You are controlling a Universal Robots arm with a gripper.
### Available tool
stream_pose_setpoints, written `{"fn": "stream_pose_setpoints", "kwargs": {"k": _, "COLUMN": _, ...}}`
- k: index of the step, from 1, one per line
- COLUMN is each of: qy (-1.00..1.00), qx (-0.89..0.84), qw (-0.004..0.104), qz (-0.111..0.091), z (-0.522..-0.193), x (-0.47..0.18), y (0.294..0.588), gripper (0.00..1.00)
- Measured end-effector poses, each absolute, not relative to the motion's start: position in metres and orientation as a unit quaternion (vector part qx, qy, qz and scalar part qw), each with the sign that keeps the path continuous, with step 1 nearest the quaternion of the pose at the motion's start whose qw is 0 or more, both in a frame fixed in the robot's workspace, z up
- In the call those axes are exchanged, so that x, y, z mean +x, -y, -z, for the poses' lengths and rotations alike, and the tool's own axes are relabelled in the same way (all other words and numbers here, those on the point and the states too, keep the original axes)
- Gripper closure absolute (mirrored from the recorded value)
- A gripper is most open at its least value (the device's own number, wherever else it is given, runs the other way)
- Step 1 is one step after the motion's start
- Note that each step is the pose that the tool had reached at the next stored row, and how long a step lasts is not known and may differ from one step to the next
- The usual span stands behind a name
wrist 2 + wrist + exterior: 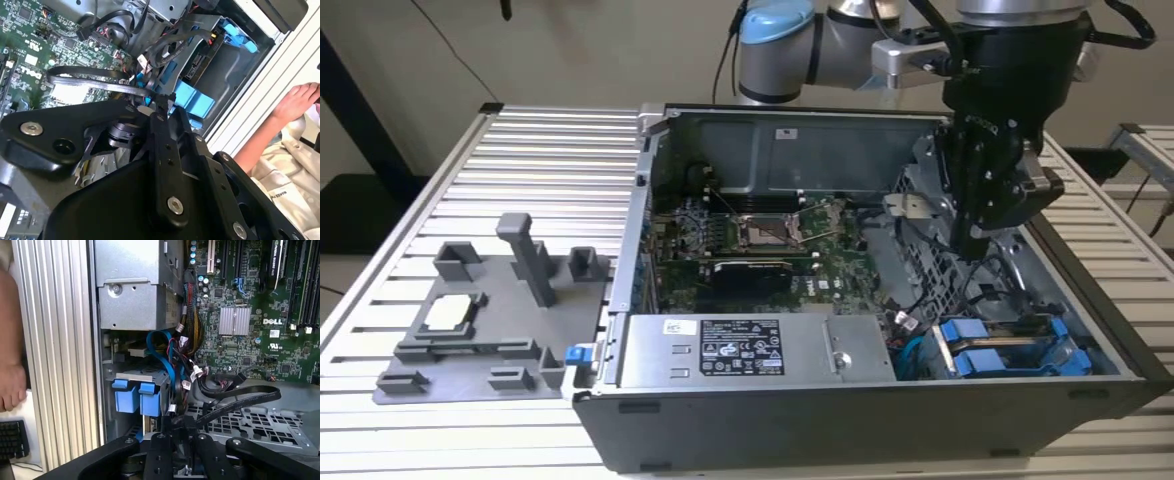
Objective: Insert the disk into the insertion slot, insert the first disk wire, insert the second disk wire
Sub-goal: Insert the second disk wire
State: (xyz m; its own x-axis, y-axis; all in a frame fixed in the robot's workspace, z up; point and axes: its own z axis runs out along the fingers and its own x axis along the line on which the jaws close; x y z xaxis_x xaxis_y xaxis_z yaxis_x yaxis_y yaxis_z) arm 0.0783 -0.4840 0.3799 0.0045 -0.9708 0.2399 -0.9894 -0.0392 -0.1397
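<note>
1. The hand [177, 429] is down inside the open case [854, 430], close to the case wall on the exterior view's right. Its fingers stand close together, clamped on the end of a black flat wire [272, 391].
2. From the hand the wire bends out in 1 wide loop over a perforated plate [260, 427], with the board [250, 350] beyond it. The loop touches nothing along its outer edge.
3. The disk [151, 401] sits in the slot [137, 374] of the grey cage. Its blue tab faces outward, just beside the fingertips.
4. A 2nd drive [125, 397] in the same blue framing sits in the next bay, edge to edge with the disk. It is on the side nearer the case wall.
5. A bundle of thin cables [187, 347] and a blue ribbon [167, 360] hang between the cage and the board. They crowd the narrow room around the fingertips.
6. The power box [747, 350] lies along the case's near edge in the exterior view, just beside the cage on the exterior view's left.
7. The case stands on a slatted surface [547, 150]. A grey fixture [480, 310] lies beside the case on the exterior view's left, with open slats around it.
8. Outside the case wall, a person's arm [9, 340] lies along the surface edge, near a keyboard [12, 440] and well apart from the hand.
</note>
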Motion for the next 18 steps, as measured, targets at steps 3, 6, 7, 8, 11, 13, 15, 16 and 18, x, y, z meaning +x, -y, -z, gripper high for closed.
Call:
{"fn": "stream_pose_setpoints", "kwargs": {"k": 3, "qy": 0.692, "qx": 0.708, "qw": 0.034, "qz": -0.136, "z": -0.3797, "x": 0.0782, "y": 0.484, "gripper": 0.83}}
{"fn": "stream_pose_setpoints", "kwargs": {"k": 6, "qy": 0.692, "qx": 0.708, "qw": 0.034, "qz": -0.136, "z": -0.3797, "x": 0.0781, "y": 0.484, "gripper": 0.84}}
{"fn": "stream_pose_setpoints", "kwargs": {"k": 7, "qy": 0.692, "qx": 0.708, "qw": 0.034, "qz": -0.136, "z": -0.3797, "x": 0.0781, "y": 0.484, "gripper": 0.84}}
{"fn": "stream_pose_setpoints", "kwargs": {"k": 8, "qy": 0.692, "qx": 0.708, "qw": 0.034, "qz": -0.136, "z": -0.3797, "x": 0.0781, "y": 0.484, "gripper": 0.84}}
{"fn": "stream_pose_setpoints", "kwargs": {"k": 11, "qy": 0.692, "qx": 0.708, "qw": 0.034, "qz": -0.136, "z": -0.3795, "x": 0.078, "y": 0.4842, "gripper": 0.84}}
{"fn": "stream_pose_setpoints", "kwargs": {"k": 13, "qy": 0.692, "qx": 0.708, "qw": 0.034, "qz": -0.136, "z": -0.3794, "x": 0.078, "y": 0.4848, "gripper": 0.84}}
{"fn": "stream_pose_setpoints", "kwargs": {"k": 15, "qy": 0.692, "qx": 0.708, "qw": 0.034, "qz": -0.136, "z": -0.3794, "x": 0.0784, "y": 0.4865, "gripper": 0.84}}
{"fn": "stream_pose_setpoints", "kwargs": {"k": 16, "qy": 0.692, "qx": 0.708, "qw": 0.034, "qz": -0.136, "z": -0.3794, "x": 0.0789, "y": 0.4878, "gripper": 0.84}}
{"fn": "stream_pose_setpoints", "kwargs": {"k": 18, "qy": 0.692, "qx": 0.708, "qw": 0.034, "qz": -0.136, "z": -0.3793, "x": 0.0807, "y": 0.4914, "gripper": 0.84}}
